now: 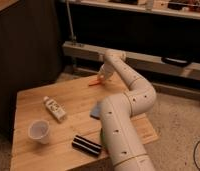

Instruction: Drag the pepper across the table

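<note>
White robot arm reaches to the counter's (43, 107) far edge; its hand (101, 75) meets the orange pepper (94, 82), grip state unclear.

The gripper (101, 73), off-white like the arm, sits at the far edge of the light-wood, grainy table (38, 100), above the orange pepper (95, 82). A white cup (39, 131), a white bottle with a dark-printed label (54, 108), a black ribbed object (87, 145) and a blue sponge (95, 111) dot the planks.
</note>
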{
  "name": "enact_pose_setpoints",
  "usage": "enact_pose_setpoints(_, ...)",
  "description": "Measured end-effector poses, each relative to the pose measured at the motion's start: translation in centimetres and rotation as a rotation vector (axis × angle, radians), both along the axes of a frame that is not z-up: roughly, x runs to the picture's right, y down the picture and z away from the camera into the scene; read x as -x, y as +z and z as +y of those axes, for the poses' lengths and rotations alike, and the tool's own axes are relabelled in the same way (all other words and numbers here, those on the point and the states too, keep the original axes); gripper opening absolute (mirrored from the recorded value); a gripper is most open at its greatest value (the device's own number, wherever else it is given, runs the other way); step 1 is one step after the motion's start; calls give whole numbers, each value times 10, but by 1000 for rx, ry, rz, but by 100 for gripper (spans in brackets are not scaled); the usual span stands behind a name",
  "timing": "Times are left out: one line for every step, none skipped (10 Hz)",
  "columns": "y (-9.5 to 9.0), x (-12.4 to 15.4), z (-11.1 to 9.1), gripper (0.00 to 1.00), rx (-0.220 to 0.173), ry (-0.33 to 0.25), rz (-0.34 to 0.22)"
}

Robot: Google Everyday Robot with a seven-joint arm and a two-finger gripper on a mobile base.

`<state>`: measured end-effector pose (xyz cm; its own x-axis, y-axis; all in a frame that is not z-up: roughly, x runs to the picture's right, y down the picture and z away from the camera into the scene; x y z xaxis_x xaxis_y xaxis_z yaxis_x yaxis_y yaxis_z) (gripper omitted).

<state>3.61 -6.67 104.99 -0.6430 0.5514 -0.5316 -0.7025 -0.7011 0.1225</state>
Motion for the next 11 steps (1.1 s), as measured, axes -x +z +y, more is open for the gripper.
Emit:
enact_pose_setpoints(-3, -7, 5, 36, 2, -16, -9)
enact_pose_setpoints(-9, -18, 13, 36, 2, -34, -21)
enact_pose_setpoints(-14, -26, 20, 36, 2, -47, -34)
enact_pose_setpoints(-22, -36, 29, 36, 3, -61, -52)
enact_pose_setpoints(-30, -45, 36, 36, -2, -75, -70)
enact_pose_setpoints(-37, -47, 41, 36, -7, -91, -85)
enact_pose_setpoints(-47, -44, 48, 36, -13, -120, -105)
enact_pose_setpoints(-53, -41, 55, 36, -15, -142, -121)
enact_pose_setpoints(-60, -37, 61, 36, -16, -163, -137)
enact_pose_setpoints(-69, -32, 67, 36, -24, -192, -153)
enact_pose_setpoints(-75, -28, 71, 36, -30, -209, -163)
